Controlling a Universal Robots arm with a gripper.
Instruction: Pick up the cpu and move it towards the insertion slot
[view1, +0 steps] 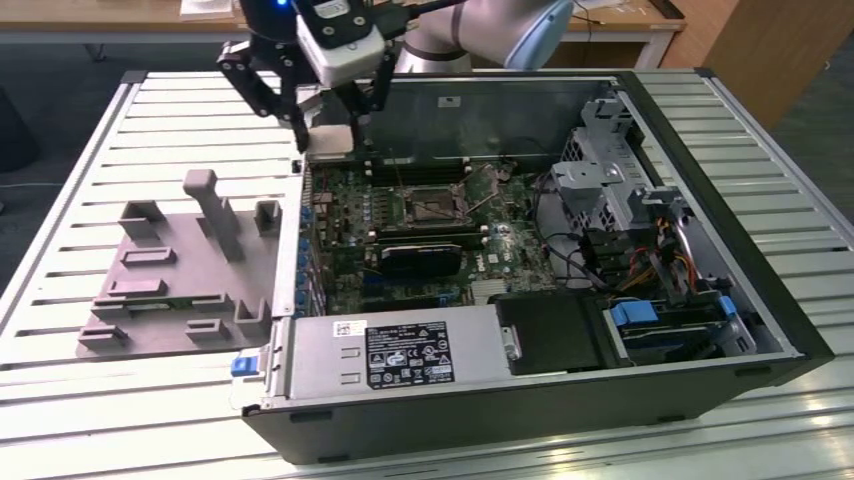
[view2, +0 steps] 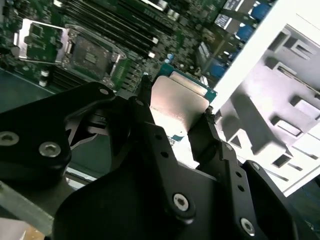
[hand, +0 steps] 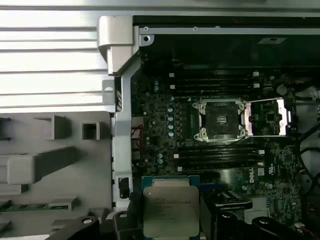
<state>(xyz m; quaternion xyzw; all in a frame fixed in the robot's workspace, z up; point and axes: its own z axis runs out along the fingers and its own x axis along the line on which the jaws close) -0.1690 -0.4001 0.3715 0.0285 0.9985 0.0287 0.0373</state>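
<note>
My gripper was closed on the cpu, my fingers pinching two opposite edges. I held it in the air above the motherboard, near the case wall, apart from the open socket.

The cpu pinched in my claw has a smooth, satin metal top, silvery-white, on a green board edge. My fingers are matt black, and the links behind them carry bright steel screws. Below my claw the motherboard is dark green, and its open socket has a shiny metal frame. Just beside my claw lies the fixture plate of dull grey plastic, resting on a table of pale ribbed metal slats.
</note>
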